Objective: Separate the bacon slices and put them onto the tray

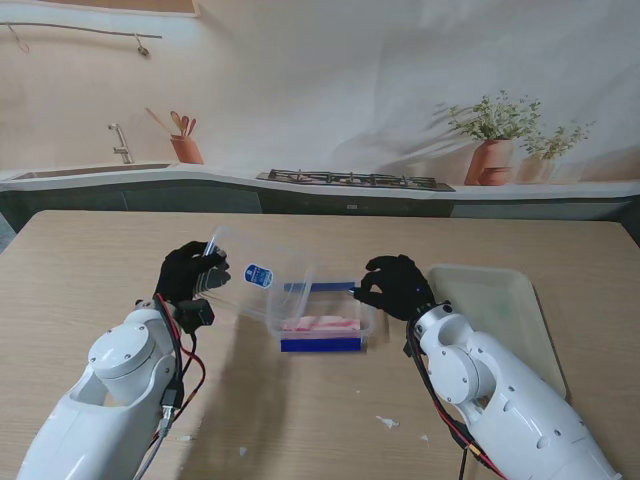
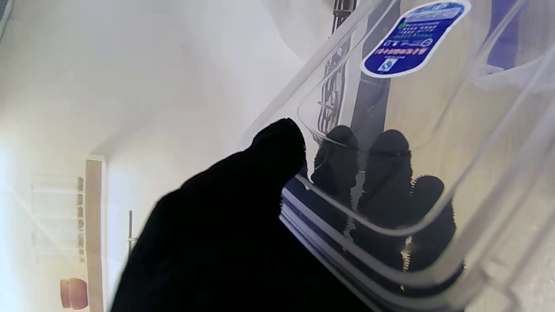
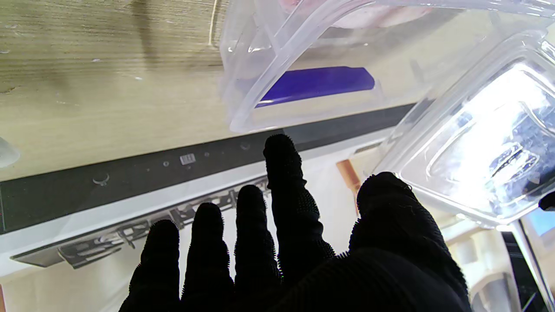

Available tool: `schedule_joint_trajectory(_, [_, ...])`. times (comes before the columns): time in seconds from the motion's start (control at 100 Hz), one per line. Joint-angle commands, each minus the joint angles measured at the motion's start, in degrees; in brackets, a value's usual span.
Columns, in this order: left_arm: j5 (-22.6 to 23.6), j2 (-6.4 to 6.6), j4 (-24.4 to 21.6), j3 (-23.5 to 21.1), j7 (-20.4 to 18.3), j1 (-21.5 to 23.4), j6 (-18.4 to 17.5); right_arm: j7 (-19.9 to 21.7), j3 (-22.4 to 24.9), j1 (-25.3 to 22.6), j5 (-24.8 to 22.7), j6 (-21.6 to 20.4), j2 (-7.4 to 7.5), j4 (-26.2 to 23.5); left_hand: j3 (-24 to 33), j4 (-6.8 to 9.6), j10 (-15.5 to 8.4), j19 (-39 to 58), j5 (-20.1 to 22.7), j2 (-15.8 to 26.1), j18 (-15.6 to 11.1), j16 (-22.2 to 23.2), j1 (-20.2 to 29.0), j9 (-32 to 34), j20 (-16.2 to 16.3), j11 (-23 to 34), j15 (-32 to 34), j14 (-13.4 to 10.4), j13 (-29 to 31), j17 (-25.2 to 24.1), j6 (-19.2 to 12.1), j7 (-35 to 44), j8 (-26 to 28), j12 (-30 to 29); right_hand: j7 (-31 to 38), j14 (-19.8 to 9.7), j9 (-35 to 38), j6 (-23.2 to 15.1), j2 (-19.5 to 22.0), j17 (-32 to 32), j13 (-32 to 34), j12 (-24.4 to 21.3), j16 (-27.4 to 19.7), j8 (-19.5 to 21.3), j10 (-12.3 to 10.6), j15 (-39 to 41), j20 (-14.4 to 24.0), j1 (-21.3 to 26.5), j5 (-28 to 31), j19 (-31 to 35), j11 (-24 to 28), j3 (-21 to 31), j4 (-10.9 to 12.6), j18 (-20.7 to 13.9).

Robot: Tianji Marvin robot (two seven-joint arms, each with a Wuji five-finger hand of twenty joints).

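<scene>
You are looking down at a pale wooden table (image 1: 90,260) with a printed kitchen backdrop (image 1: 320,90) behind it, showing a sink, a hob and potted plants. At about nine o'clock from the table's middle, your left hand (image 1: 185,272) grips the clear lid (image 1: 250,275), tilted up off the table, thumb on one face and fingers (image 2: 386,173) behind the other. At the centre sits the clear container (image 1: 322,320) with blue clips, and pink bacon slices (image 1: 320,324) lie inside it. Just at its three o'clock edge, your right hand (image 1: 393,285) hovers with fingers (image 3: 282,173) spread apart, grasping nothing. Farther toward three o'clock lies the pale tray (image 1: 510,310), beside your right arm.
</scene>
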Motion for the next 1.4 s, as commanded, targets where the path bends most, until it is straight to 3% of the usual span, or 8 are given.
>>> schedule_joint_trajectory(0.0, [-0.79, 0.08, -1.67, -0.8, -0.98, 0.13, -0.47, 0.84, -0.22, -0.3, -0.12, 0.42, -0.41, -0.21, 2.3, -1.24, -2.61, 2.86, 0.3, 2.23, -0.48, 1.3, 2.61, 1.7, -0.6, 1.05, -0.19, -1.45, 1.95, 0.94, -2.5, 2.06, 0.63, 1.0, -0.55, -0.61, 0.36, -1.06, 0.27, -0.17, -0.11, 0.28, 0.18, -0.16, 0.65, -0.09, 0.25, 0.51, -0.03, 0.72, 0.34, -0.52, 3.08, -0.26])
schedule_joint_trajectory(0.27, [-6.53, -0.05, -4.19, -3.5, -0.15, 1.25, -2.81, 1.05, -0.45, -0.12, -0.12, 0.64, -0.38, -0.04, 2.01, -1.29, -3.03, 2.48, 0.11, 2.48, -0.09, 1.44, 2.57, 1.66, -0.87, 0.78, -0.96, -1.96, 2.45, 1.92, -2.66, 2.1, 0.75, 1.1, -0.51, -0.66, 0.41, -1.14, 0.35, -0.21, -0.06, 0.29, 0.18, -0.13, 0.57, -0.09, 0.25, 0.48, 0.02, 0.71, 0.36, -0.45, 3.09, -0.26])
schedule_joint_trajectory(0.48, [-5.55, 0.03, -3.78, -6.05, -0.18, 1.84, -2.81, 1.0, -0.44, -0.05, -0.12, 0.58, -0.39, 0.09, 1.68, -1.28, -3.02, 2.31, -0.06, 2.66, 0.03, 1.63, 2.58, 1.6, -0.98, 0.75, -1.26, -2.1, 2.51, 2.22, -2.53, 2.09, 0.79, 1.11, -0.55, -0.65, 0.35, -1.11, 0.25, -0.21, -0.05, 0.27, 0.15, -0.14, 0.63, -0.14, 0.25, 0.42, -0.07, 0.72, 0.31, -0.48, 3.07, -0.22])
schedule_joint_trajectory(0.72, [-3.05, -0.33, -0.16, -8.45, 1.41, 1.94, -4.29, 1.08, -0.72, 0.2, -0.1, 0.78, -0.4, 0.23, 1.5, -1.24, -3.18, 2.35, -0.08, 2.72, 0.06, 1.81, 2.41, 1.52, -0.96, 0.62, -1.47, -2.26, 2.54, 2.21, -2.68, 2.05, 0.62, 0.9, -0.55, -0.6, 0.39, -1.15, 0.21, -0.24, -0.01, 0.27, 0.15, -0.14, 0.6, -0.14, 0.25, 0.39, -0.05, 0.71, 0.32, -0.48, 3.07, -0.23])
schedule_joint_trajectory(1.02, [-2.79, -1.34, 5.51, -8.15, 3.86, 0.55, -2.77, 1.19, -1.2, 0.67, 0.0, 0.9, -0.42, 0.54, 0.87, -0.96, -2.7, 1.86, -0.28, 3.06, -0.43, 1.98, 3.02, 0.94, -1.14, 0.46, -1.72, -1.85, 1.5, 1.11, -2.22, 1.79, 0.31, 0.85, -0.55, -0.62, 0.42, -1.2, 0.24, -0.26, -0.04, 0.28, 0.17, -0.13, 0.58, -0.11, 0.24, 0.37, -0.07, 0.71, 0.33, -0.45, 3.07, -0.23])
schedule_joint_trajectory(1.39, [1.33, -2.17, 9.6, -6.57, 6.85, 0.31, -0.27, 1.23, -1.19, 0.76, 0.24, 0.78, -0.44, 0.71, -0.19, -0.45, -2.4, 2.03, -0.48, 3.33, -0.83, 1.89, 3.68, 0.4, -1.04, 0.38, -1.56, -1.41, 0.4, 0.1, -1.98, 1.68, -0.13, 0.69, -0.55, -0.6, 0.39, -1.2, 0.23, -0.32, -0.02, 0.27, 0.15, -0.13, 0.63, -0.16, 0.24, 0.33, -0.1, 0.69, 0.3, -0.44, 3.07, -0.25])
